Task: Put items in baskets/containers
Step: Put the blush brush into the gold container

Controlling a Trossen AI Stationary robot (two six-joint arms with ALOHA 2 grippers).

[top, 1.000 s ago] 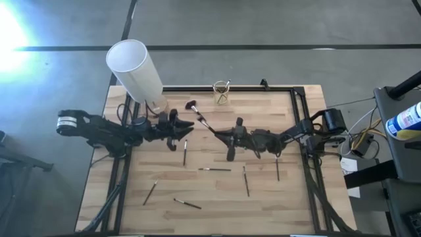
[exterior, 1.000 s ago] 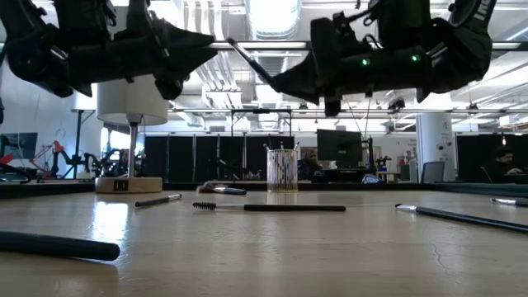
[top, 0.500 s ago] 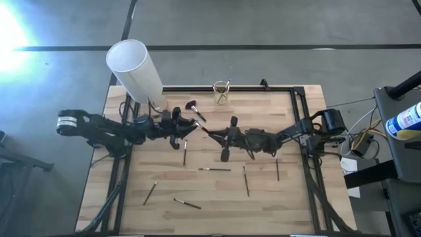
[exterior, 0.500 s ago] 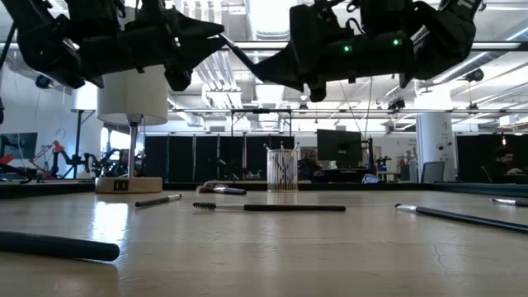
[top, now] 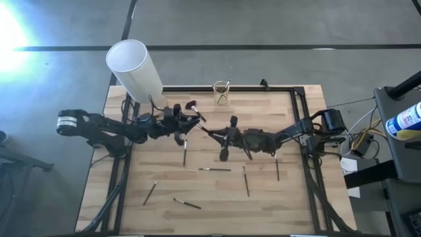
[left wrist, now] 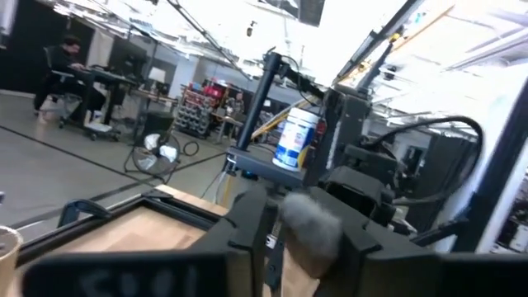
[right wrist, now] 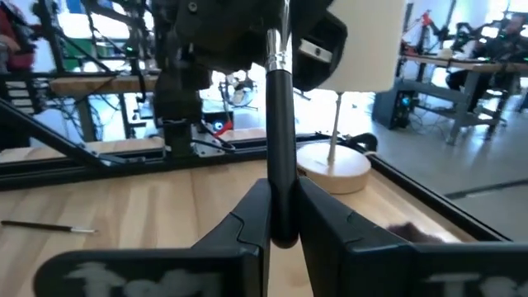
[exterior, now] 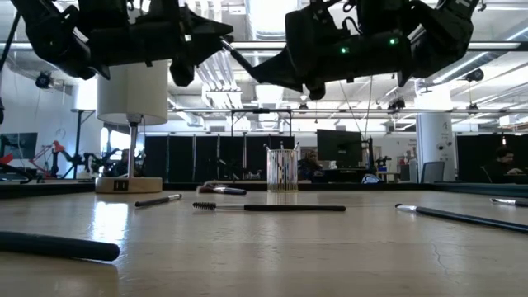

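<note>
High view: the right gripper [top: 209, 131] is clamped on the handle of 1 brush [top: 202, 128] held in the air, and since the frame 1 second back it has carried that brush toward the left arm. The left gripper [top: 195, 119] has come forward to meet it, so the brush's pale bristle end now sits between its fingers, as the left wrist view shows [left wrist: 309, 223]. Those jaws have narrowed around the tip since then; whether they already pinch it I cannot tell. The glass cup [top: 222, 93] stands beyond both grippers at the table's far edge, unmoved. The bushy brush [top: 194, 108] lies just behind the left gripper, and 6 more brushes [top: 215, 169] lie on the near side of both grippers, all where they were.
</note>
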